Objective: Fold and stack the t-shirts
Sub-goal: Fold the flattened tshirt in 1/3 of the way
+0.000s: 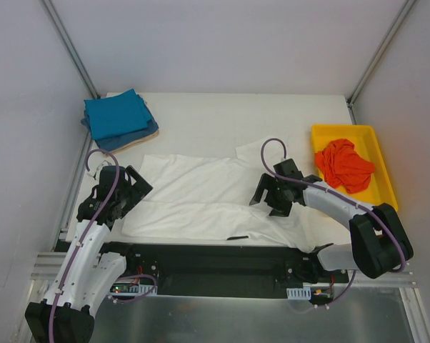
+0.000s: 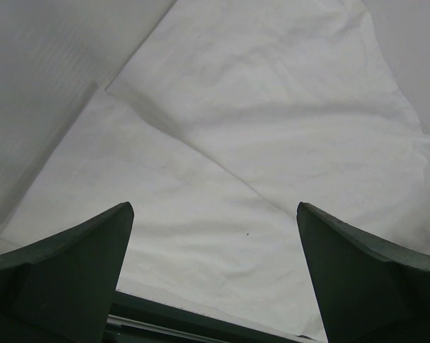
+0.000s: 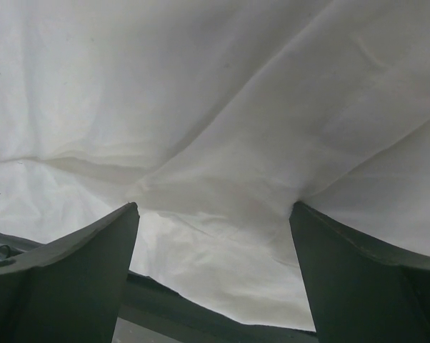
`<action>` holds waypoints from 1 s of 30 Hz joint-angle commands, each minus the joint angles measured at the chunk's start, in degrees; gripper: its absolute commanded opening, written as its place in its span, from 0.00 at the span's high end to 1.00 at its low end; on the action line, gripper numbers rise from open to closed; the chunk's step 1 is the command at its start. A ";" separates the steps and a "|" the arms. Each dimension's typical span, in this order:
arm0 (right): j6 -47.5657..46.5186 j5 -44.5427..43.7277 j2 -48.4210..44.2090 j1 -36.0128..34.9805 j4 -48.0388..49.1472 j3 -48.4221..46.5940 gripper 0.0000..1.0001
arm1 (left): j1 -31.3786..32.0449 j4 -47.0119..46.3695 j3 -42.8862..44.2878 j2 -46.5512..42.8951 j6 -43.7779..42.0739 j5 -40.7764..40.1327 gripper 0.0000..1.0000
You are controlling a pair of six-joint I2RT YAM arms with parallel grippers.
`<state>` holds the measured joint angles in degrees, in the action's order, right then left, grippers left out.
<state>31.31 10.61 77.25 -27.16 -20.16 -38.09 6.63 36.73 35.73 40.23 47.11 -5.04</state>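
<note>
Nearest the arm bases, the white t-shirt (image 1: 193, 199) lies spread across the middle of the counter (image 1: 222, 114). The left hand (image 2: 215, 209) is over its left edge and the right hand (image 3: 213, 207) over its right part, both with fingers wide apart and holding nothing. Farther back, folded teal-blue t-shirts (image 1: 115, 114) sit stacked in the far left corner, and an orange-red t-shirt (image 1: 343, 166) lies crumpled in the yellow tray (image 1: 365, 138) at the right.

white shirt (image 1: 201, 196): soft matt cloth, lightly creased
blue shirts (image 1: 116, 114): smooth matt cloth
orange shirt (image 1: 343, 164): crumpled cloth
tray (image 1: 341, 130): smooth yellow plastic, slight sheen
table (image 1: 222, 121): matt white
</note>
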 commanded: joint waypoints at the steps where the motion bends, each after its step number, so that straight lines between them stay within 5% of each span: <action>1: 0.86 -4.37 -0.79 -0.88 0.22 -2.52 0.13 | -0.57 0.62 -0.30 -0.24 -0.62 -0.76 0.01; 12: 0.77 -8.15 0.00 -2.64 -1.90 -5.42 0.38 | -0.48 0.62 -0.57 -0.41 -0.62 -0.68 0.01; 24: -0.54 -13.86 2.73 -4.48 -5.15 -9.54 0.93 | -0.48 0.71 -0.57 -1.47 -0.79 -0.50 0.01; 30: -4.85 -16.32 7.46 -6.59 -10.33 -16.31 0.96 | -0.57 0.54 -0.48 -1.29 -0.88 -0.24 0.01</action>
<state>29.76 -2.44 81.69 -32.42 -26.48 -49.28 6.63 36.73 35.62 39.27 47.11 -5.02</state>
